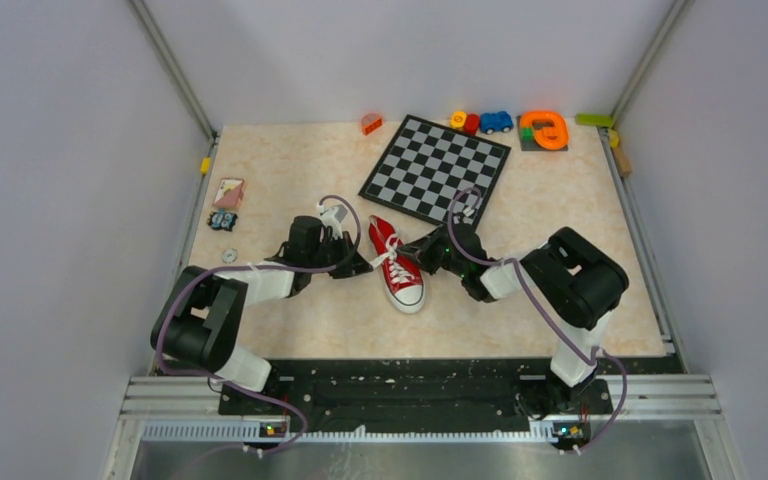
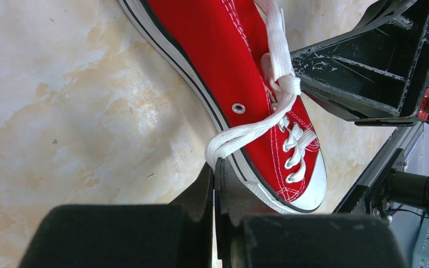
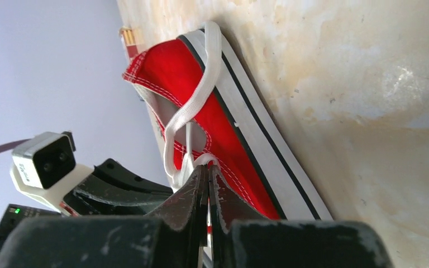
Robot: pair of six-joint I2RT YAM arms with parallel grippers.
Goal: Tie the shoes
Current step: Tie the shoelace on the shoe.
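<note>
A red sneaker (image 1: 397, 264) with white laces and a white toe cap lies mid-table, toe towards the arms. My left gripper (image 1: 364, 264) sits at the shoe's left side, shut on a white lace loop (image 2: 240, 135) that runs to the knot (image 2: 286, 85). In the left wrist view the shoe (image 2: 229, 61) fills the top. My right gripper (image 1: 422, 250) sits at the shoe's right side, shut on another white lace loop (image 3: 192, 109). In the right wrist view the shoe (image 3: 223, 134) lies on its white sole edge and the left gripper's camera (image 3: 43, 162) shows behind.
A black-and-white chessboard (image 1: 436, 168) lies behind the shoe. Toys stand along the back edge: an orange block (image 1: 371, 123), a blue car (image 1: 496, 121), an orange ring piece (image 1: 545, 130). Small items (image 1: 227, 194) lie at the left edge.
</note>
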